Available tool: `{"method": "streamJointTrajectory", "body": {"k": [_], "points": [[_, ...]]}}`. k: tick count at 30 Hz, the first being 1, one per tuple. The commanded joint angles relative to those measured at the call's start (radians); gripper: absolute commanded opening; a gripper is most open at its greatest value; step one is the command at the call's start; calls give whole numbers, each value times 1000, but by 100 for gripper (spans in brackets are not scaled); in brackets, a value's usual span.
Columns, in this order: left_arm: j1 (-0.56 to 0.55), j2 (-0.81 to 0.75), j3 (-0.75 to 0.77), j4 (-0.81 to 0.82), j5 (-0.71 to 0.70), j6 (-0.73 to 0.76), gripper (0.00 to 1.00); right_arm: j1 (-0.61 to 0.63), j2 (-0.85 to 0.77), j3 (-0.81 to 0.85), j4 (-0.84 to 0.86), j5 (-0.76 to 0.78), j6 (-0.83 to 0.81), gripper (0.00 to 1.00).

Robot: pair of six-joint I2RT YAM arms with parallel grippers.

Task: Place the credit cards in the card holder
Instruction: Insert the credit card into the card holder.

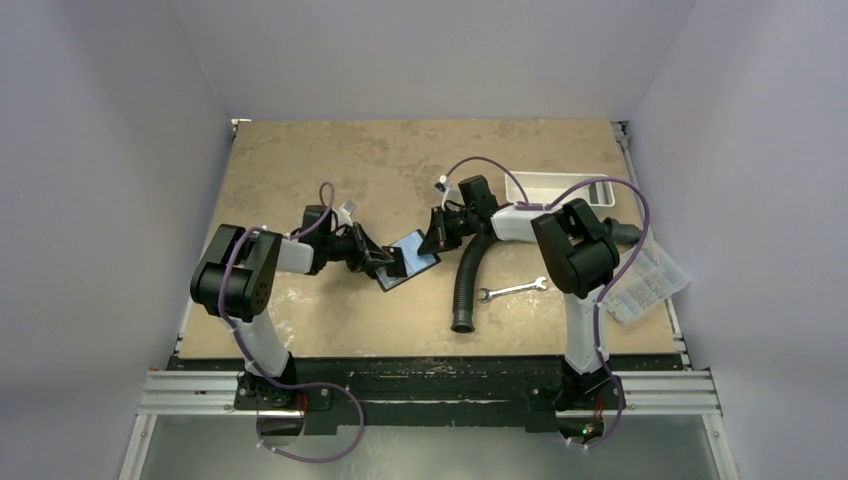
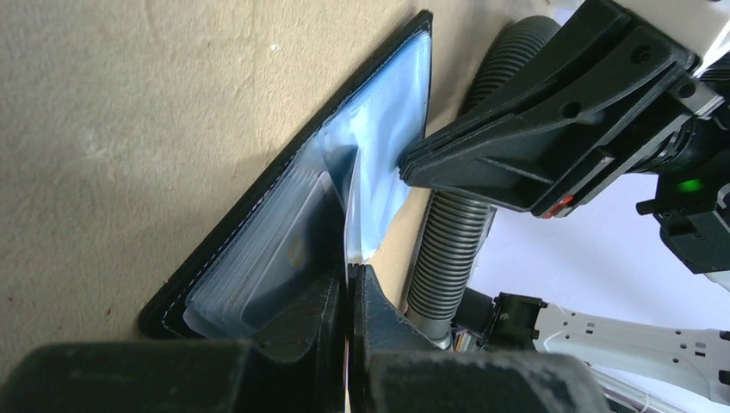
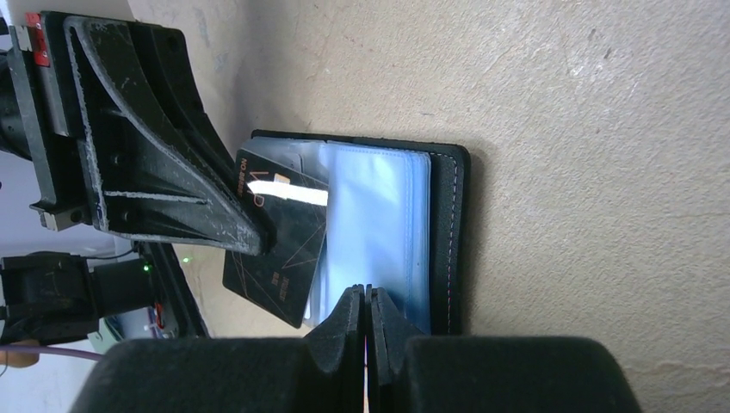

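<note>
Card holder [image 1: 410,262]: lies open near the middle of the table [image 1: 330,160], a little toward its near edge, clear sleeves [image 3: 379,224] facing up. Left gripper [image 2: 350,274]: clamps shut on a dark card [image 3: 280,258], angled partway in among the sleeves, one corner sticking out past the holder. Right gripper [image 3: 366,297]: closed, tips against the sleeves' edge; whether pinching one, cannot tell. Just beside, toward the right edge: black hose [image 1: 468,280], wrench [image 1: 512,290].
</note>
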Motion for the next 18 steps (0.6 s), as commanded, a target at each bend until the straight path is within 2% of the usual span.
{"method": "streamJointTrajectory", "body": {"k": [1,7,18], "points": [[3,11,6,103,-39,-8,0,1,16,27,-5,27,-22,0],[-5,39,-9,246,-10,-91,0,1,18,27,-3,19,-22,0],[-45,51,-6,277,-29,-105,0,2,15,24,3,13,-22,0]]}}
